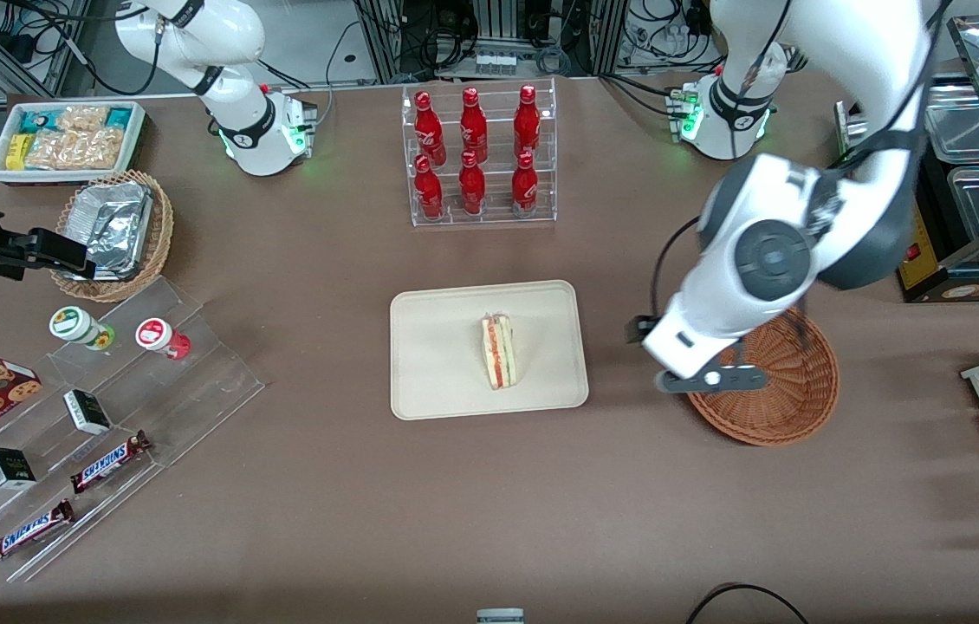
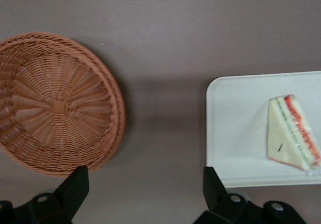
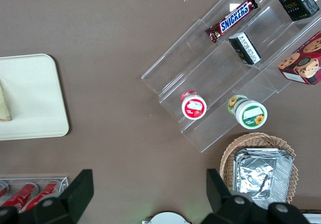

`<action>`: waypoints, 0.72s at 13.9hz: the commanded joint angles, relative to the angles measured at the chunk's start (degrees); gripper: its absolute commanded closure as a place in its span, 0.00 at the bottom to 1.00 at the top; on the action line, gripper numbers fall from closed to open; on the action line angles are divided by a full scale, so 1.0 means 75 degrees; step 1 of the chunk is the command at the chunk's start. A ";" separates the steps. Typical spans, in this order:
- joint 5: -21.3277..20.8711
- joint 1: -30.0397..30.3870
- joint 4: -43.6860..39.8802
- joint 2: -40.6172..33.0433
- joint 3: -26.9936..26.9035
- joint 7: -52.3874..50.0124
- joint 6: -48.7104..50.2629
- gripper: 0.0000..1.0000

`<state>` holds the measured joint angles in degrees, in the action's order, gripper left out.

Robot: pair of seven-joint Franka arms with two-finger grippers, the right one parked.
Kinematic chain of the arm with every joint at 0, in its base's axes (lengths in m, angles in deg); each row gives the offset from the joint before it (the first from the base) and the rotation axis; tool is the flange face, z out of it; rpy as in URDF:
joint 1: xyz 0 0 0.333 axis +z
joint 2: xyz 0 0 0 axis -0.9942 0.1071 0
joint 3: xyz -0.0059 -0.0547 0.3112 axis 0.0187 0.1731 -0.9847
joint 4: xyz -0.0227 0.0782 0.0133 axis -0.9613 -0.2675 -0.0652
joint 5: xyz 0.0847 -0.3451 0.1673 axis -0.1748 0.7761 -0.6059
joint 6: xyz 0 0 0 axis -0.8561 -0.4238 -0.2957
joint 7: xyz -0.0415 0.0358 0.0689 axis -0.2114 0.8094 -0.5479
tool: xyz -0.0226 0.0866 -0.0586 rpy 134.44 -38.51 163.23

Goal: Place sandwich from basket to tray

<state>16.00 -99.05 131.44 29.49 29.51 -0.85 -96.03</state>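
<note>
On the tray [image 1: 442, 347] lies the sandwich [image 1: 498, 351], long axis running toward the camera; the basket [image 1: 788, 394] holds nothing. Gripper [image 2: 145, 194] hangs between them, fingers spread, gripping nothing.

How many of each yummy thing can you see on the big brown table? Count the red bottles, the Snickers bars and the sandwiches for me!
Red bottles: 6
Snickers bars: 2
Sandwich: 1, lying on the tray
Total: 9
The gripper hangs open above the table between basket and tray, holding nothing.
</note>
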 commanded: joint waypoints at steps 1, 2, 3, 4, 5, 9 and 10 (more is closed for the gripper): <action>0.0091 0.0583 0.0962 -0.1046 0.0066 0.0896 0.0201 0.00; 0.0102 0.0678 0.0986 -0.1175 0.0054 0.1202 0.0458 0.00; 0.0102 0.0795 0.0998 -0.1316 0.0031 0.1379 0.0716 0.00; 0.0102 0.1051 0.1033 -0.1433 0.0042 0.1520 0.0846 0.00; 0.0102 0.1216 0.1056 -0.1551 0.0100 0.1649 0.0998 0.00; 0.0114 0.2329 0.1057 -0.2136 0.0674 0.2247 0.1877 0.00; 0.0114 0.2436 0.1034 -0.2277 0.0675 0.2376 0.2041 0.00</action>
<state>16.17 -83.64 137.49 16.15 32.90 14.75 -82.81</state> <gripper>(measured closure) 0.000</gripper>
